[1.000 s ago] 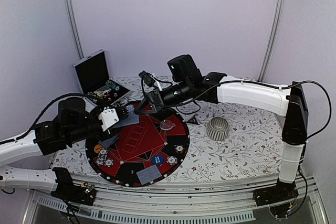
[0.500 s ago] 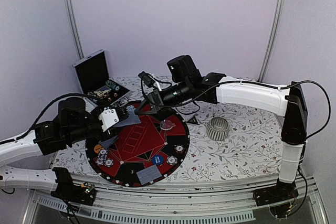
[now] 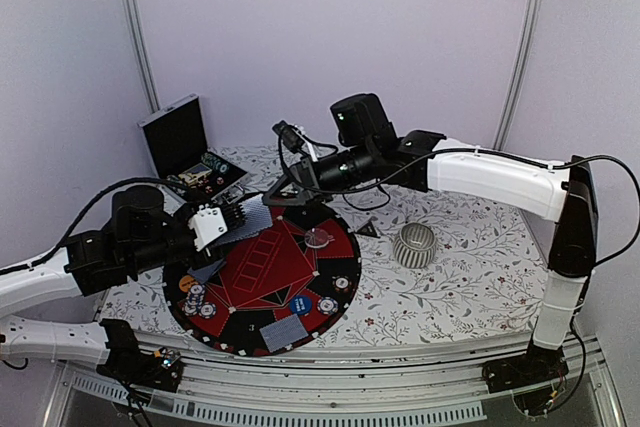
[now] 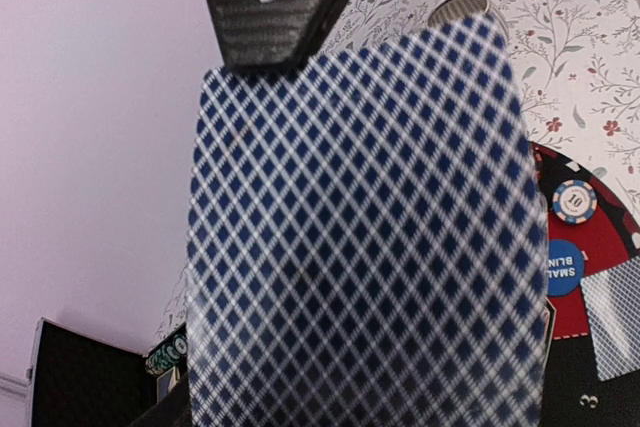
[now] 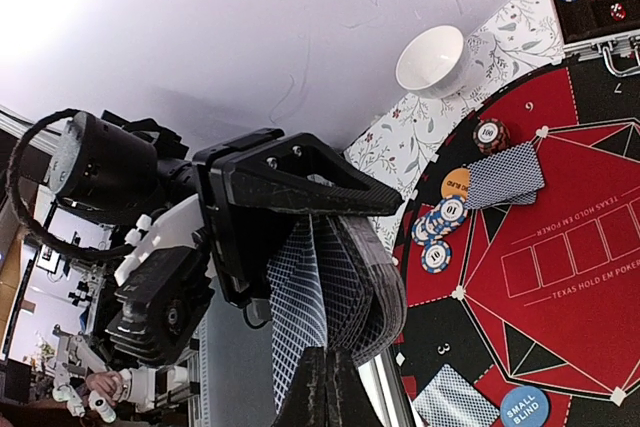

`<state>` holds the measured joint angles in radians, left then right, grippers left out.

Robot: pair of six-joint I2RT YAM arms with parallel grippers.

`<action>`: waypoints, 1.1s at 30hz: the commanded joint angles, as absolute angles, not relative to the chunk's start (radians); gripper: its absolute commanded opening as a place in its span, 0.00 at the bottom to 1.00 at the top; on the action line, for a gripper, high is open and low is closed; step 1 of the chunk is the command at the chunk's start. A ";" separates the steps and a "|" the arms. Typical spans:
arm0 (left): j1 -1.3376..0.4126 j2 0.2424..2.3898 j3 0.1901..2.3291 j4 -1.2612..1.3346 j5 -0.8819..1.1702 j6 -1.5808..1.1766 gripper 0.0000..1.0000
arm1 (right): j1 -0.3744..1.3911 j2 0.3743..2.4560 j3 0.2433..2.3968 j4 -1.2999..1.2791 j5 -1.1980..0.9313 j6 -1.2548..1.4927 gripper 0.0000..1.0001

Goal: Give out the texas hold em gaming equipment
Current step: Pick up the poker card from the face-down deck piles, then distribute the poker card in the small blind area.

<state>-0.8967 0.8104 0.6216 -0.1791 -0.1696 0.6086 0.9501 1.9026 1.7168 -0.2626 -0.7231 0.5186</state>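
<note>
The deck of cards (image 3: 252, 219) hung over the far-left edge of the round game mat (image 3: 262, 277). It was splayed and clamped in the half-spread jaws of your left gripper (image 3: 236, 215). Your right gripper (image 3: 284, 197) was closed tight at the deck's upper edge, apparently pinching the top card (image 4: 370, 237). With dealt cards (image 3: 283, 333) lying at two seats, I judge you were mid-deal. Next, you needed to draw that single card off without dragging its neighbours, then carry it to an unserved seat.

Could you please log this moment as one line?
left tool: holding card deck | right tool: shut on top card
</note>
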 commanded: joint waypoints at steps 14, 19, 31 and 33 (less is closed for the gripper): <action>-0.914 0.820 0.628 -0.161 -0.174 0.583 0.54 | 0.926 1.849 1.648 -0.147 -0.744 0.561 0.01; -0.914 0.824 0.631 -0.161 -0.173 0.576 0.54 | 0.931 1.889 1.651 -0.103 -0.752 0.616 0.01; -0.913 0.821 0.632 -0.161 -0.176 0.572 0.55 | 0.934 1.922 1.648 -0.098 -0.794 0.641 0.17; -0.913 0.821 0.632 -0.161 -0.175 0.571 0.54 | 0.936 1.926 1.650 -0.098 -0.799 0.643 0.18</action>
